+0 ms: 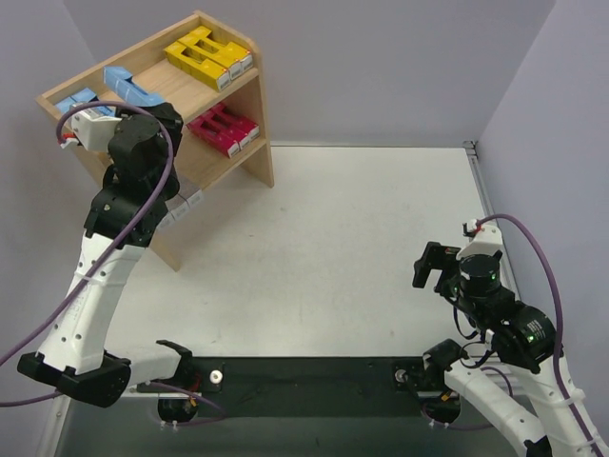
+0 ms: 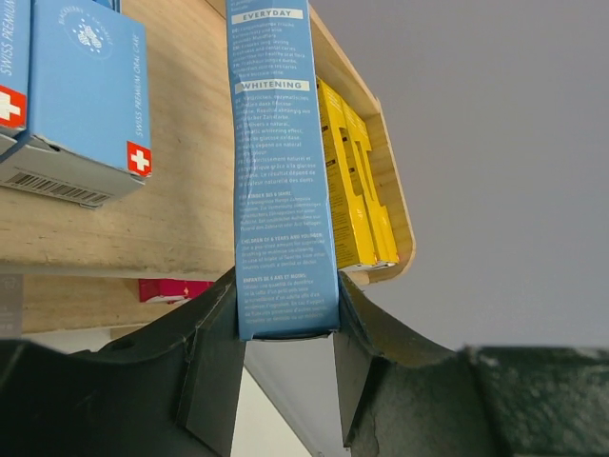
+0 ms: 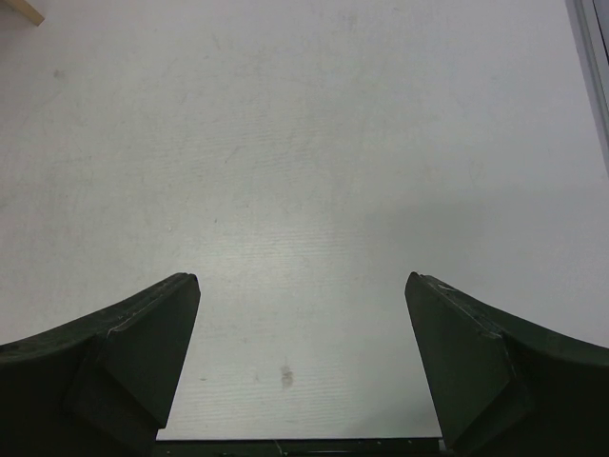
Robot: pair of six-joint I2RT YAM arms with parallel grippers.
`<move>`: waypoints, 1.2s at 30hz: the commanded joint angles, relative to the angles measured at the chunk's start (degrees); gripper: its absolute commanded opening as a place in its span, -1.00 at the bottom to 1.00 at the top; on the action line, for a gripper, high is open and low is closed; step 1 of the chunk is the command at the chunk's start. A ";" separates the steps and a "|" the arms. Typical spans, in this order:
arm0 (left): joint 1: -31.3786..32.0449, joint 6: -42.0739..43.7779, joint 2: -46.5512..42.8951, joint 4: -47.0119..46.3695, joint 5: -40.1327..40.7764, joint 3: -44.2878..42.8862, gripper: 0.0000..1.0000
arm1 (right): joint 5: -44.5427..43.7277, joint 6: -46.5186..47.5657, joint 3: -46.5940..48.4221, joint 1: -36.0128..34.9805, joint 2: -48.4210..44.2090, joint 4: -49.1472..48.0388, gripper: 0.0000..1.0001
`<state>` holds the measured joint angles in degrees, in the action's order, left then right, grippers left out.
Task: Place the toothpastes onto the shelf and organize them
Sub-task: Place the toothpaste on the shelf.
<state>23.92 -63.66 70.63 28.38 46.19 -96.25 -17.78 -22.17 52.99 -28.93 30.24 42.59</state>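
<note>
Two arms work at a white table (image 1: 362, 238), matte and faintly scuffed, shut in by plain grey-lilac walls (image 1: 381, 67), with a dark strip (image 1: 304, 381) along its near edge. At the far left corner stands the wooden shelf (image 1: 259, 124), set at a slant across it. Its top tier carries yellow cartons (image 1: 207, 55) at the right end and light blue cartons (image 2: 86, 95) at the left end, and magenta cartons (image 1: 226, 129) lie on the tier below. The left gripper (image 2: 285, 286) is clamped on the near end of another light blue carton (image 2: 276, 171), which reaches lengthwise over the shelf's top tier between the blue group and the yellow one. Whether it rests on the wood cannot be told. Well to the right of the shelf, the right gripper (image 3: 303, 286) hangs with jaws spread wide over bare tabletop, holding nothing.
</note>
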 commanded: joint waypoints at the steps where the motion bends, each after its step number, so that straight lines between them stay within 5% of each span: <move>1: -2.73 -5.77 0.73 3.69 -4.80 -3.51 -0.09 | -0.68 0.99 -0.43 -0.34 -0.62 -1.10 0.92; 12: -6.70 -6.91 4.16 9.50 -7.08 -8.61 0.09 | -0.68 1.43 -0.87 -0.78 -1.15 -1.10 0.92; 21: -6.78 -8.67 1.62 8.54 -12.18 -5.18 0.51 | -0.94 1.96 -1.31 -0.87 -1.94 -1.10 0.92; 36: -6.78 -10.61 -3.39 11.00 -12.62 0.61 0.60 | -0.68 1.96 -1.58 -0.87 -1.85 -1.10 0.92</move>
<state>17.50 -71.37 69.71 38.85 33.67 -98.00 -17.74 -20.88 52.01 -29.34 28.49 42.46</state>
